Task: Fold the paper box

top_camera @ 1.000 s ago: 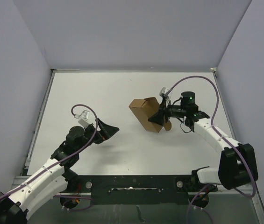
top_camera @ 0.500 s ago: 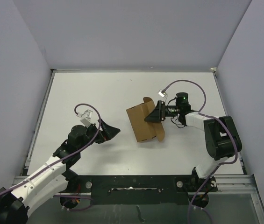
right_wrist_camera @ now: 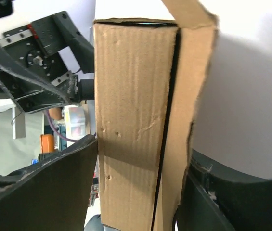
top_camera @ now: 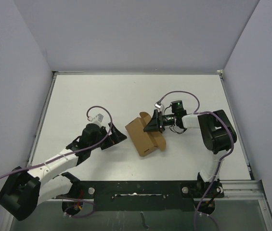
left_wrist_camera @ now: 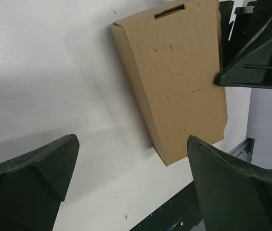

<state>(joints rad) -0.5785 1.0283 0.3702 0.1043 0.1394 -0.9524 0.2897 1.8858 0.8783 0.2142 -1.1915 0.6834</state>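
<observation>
- Now the left gripper (top_camera: 119,138) has its jaws spread wide and holds nothing. Compared with 1 second ago, it has moved down, and the gap to the cardboard is much smaller.
- Just ahead of its open jaws lies the paper box (top_camera: 142,138), near but not touching them. In the left wrist view a broad brown panel faces up, with 1 narrow slot (left_wrist_camera: 169,10) at its far end.
- Also the box has changed place. 1 second ago it was tipped up on the far side, next to the right arm. Now it lies low on the table (top_camera: 78,96) and closer to the left arm.
- Beyond the box, at its far edge, the right gripper (top_camera: 154,126) reaches in. Its arm is stretched further towards the left than before.
- In the right wrist view the box fills the space between the 2 fingers (right_wrist_camera: 44,192), and a loose flap (right_wrist_camera: 188,19) stands out above them. The jaws seem to be easing apart, so I cannot tell if they are really pinching the cardboard or only standing against it.
- My judgement is that the right arm has brought the box down within reach of the left one, and the box is not yet closed. I think the next fold will need both arms, 1 to steady the box and 1 to turn the flap.
</observation>
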